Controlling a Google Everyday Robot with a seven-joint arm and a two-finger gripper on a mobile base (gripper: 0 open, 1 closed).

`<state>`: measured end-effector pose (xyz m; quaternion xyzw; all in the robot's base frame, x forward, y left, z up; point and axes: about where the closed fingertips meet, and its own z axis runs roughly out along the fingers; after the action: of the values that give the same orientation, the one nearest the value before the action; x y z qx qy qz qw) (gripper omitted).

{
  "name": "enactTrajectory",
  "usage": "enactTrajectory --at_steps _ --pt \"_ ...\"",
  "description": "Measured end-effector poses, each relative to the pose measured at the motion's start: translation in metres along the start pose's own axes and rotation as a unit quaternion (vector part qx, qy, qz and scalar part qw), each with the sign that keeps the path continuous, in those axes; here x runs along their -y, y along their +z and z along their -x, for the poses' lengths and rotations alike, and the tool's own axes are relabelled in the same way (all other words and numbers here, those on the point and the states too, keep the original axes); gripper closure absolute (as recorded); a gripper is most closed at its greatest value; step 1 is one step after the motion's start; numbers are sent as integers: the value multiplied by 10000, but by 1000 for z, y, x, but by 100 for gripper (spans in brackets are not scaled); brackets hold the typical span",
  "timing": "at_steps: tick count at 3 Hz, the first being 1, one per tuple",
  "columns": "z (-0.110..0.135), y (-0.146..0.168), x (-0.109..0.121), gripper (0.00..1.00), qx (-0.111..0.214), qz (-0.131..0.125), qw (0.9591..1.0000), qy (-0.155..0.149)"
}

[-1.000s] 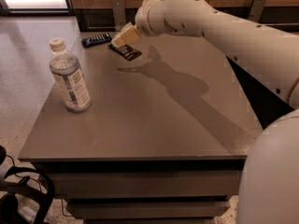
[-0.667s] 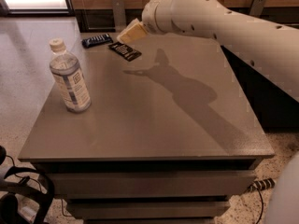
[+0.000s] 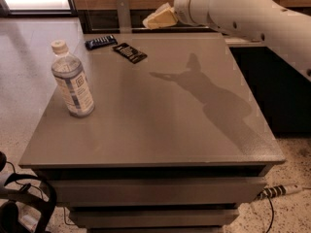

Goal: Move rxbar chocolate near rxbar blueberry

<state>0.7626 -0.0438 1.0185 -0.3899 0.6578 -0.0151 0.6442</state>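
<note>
Two snack bars lie near the far left corner of the grey rectangular table (image 3: 160, 130): the small flat black-wrapped rxbar chocolate (image 3: 129, 52) with white print, and just beside it, across a narrow gap, the slim glossy dark blue rxbar blueberry (image 3: 100, 41). On the white arm (image 3: 243, 8), the cream-coloured gripper (image 3: 158, 18) hangs above the table's far edge, clear of both bars; it is spread wide open. Lettering on both wrappers is too small to read, as is the label of the clear plastic water bottle (image 3: 73, 81).
</note>
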Motion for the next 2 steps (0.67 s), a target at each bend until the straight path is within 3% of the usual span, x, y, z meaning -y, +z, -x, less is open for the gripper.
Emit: enactTrajectory --at_steps 2 --pt "-5 -52 49 0 -70 -502 9983 274"
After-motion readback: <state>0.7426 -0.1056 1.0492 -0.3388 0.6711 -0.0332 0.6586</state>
